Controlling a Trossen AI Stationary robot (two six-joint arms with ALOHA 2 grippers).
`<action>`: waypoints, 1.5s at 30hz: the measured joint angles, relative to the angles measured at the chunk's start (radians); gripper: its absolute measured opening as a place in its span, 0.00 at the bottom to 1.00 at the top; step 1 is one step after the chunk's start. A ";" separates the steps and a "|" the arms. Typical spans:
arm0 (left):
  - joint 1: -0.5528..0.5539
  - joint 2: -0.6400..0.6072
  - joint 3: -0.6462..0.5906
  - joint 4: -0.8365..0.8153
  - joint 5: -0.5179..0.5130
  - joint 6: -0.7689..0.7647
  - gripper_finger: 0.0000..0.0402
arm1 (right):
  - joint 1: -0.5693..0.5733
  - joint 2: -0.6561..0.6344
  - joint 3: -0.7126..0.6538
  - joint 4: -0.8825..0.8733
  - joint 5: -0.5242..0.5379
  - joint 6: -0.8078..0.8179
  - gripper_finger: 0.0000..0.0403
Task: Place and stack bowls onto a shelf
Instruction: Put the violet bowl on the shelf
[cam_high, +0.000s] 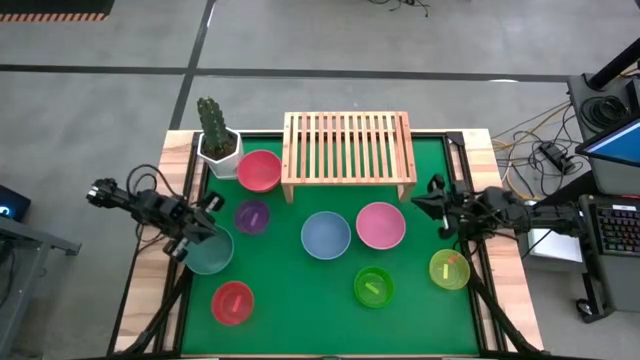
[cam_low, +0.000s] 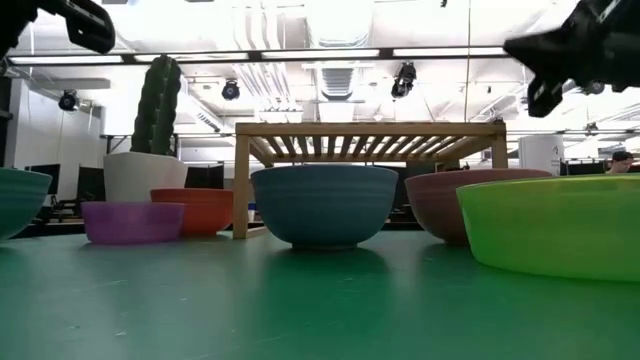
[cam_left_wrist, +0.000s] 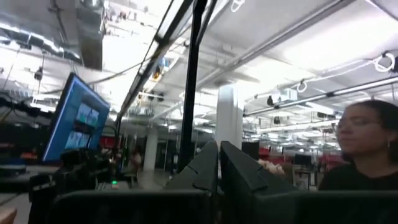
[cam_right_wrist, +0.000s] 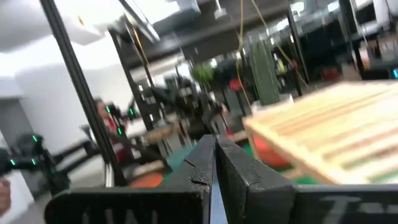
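Broadly, the green-topped table (cam_high: 300, 300) carries everything: the low light-wood slatted shelf (cam_high: 348, 152) stands bare at its far edge, and no bowl is on it yet. Eight round plastic bowls lie scattered: a blue bowl (cam_high: 325, 235) and a pink bowl (cam_high: 380, 225) just in front of the shelf, a red bowl (cam_high: 259, 170) beside its left leg, a teal bowl (cam_high: 210, 252), a smaller purple bowl (cam_high: 252, 216), a second small red bowl (cam_high: 232, 302), a green bowl (cam_high: 374, 287) and a yellow-green bowl (cam_high: 449, 269). The left gripper (cam_high: 205, 222) hangs raised over the teal bowl, fingers pressed together and holding nothing; the right gripper (cam_high: 436, 200) hovers beside the shelf's right leg, likewise closed and empty. A closed descent would probably shove a light bowl aside, and the right arm could clip the shelf. The white pot with a cactus (cam_high: 218, 143) crowds the red bowl. Wrist views show mostly blurred room, but both grippers are well above the table.
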 joint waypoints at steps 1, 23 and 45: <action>0.000 0.000 0.000 0.008 -0.001 0.000 0.00 | 0.000 0.011 0.000 0.037 0.000 -0.005 0.02; 0.000 0.000 0.000 0.354 -0.122 0.019 0.00 | 0.000 0.251 0.225 0.116 0.009 -0.180 0.02; 0.000 0.184 0.281 -0.135 -0.621 0.005 0.00 | -0.001 0.289 0.382 -0.282 0.011 -0.176 0.02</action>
